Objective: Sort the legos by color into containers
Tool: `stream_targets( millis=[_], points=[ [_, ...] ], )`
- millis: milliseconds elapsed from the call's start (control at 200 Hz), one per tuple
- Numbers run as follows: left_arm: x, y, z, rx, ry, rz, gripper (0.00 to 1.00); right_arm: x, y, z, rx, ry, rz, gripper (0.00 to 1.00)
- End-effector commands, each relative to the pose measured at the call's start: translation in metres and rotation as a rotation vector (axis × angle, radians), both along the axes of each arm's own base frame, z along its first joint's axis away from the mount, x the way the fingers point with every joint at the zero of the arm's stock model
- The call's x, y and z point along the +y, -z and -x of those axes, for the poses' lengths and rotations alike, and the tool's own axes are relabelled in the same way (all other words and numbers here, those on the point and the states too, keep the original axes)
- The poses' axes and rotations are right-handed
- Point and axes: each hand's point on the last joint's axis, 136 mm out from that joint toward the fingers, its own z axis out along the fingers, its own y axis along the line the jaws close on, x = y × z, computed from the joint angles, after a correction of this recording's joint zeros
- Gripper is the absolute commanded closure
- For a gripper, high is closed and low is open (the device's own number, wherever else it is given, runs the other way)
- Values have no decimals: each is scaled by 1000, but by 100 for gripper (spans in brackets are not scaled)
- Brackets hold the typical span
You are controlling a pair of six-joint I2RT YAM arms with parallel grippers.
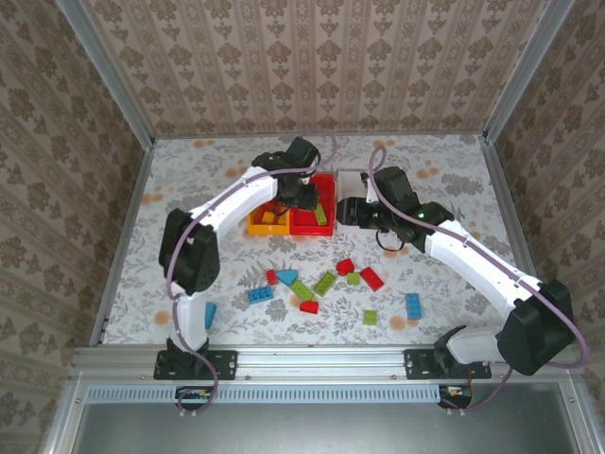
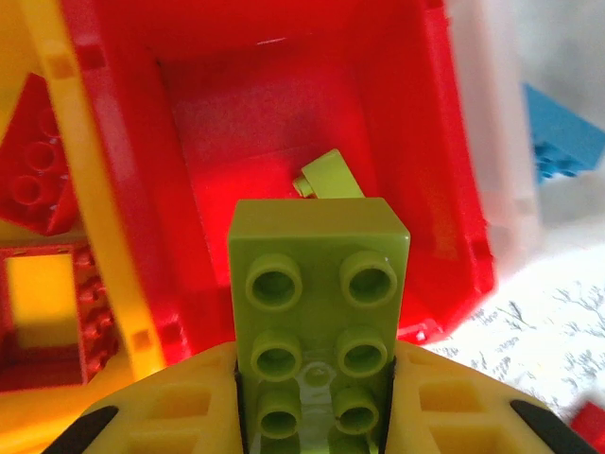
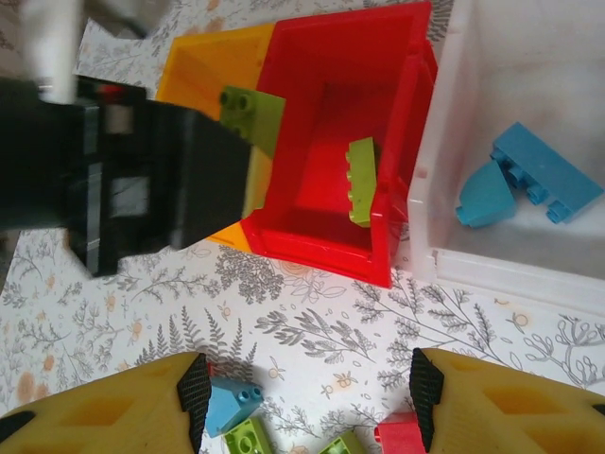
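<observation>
Clamping a lime green brick in my left gripper, I am holding it over the red bin, where a second lime brick is lying. My right gripper is hanging spread wide above the table, near the white bin.

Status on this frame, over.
Left gripper shut on green brick above red bin. Right gripper open, empty. Second green brick lying in bin. Path clear.
</observation>
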Motion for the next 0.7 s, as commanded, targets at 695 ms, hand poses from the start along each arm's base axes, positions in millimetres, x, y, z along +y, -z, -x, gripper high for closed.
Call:
stream_targets(
  millis=[695],
  points=[
    [-30,-51,10,33,-35,272,47,-93,45,64,311,213,258,36]
  ],
)
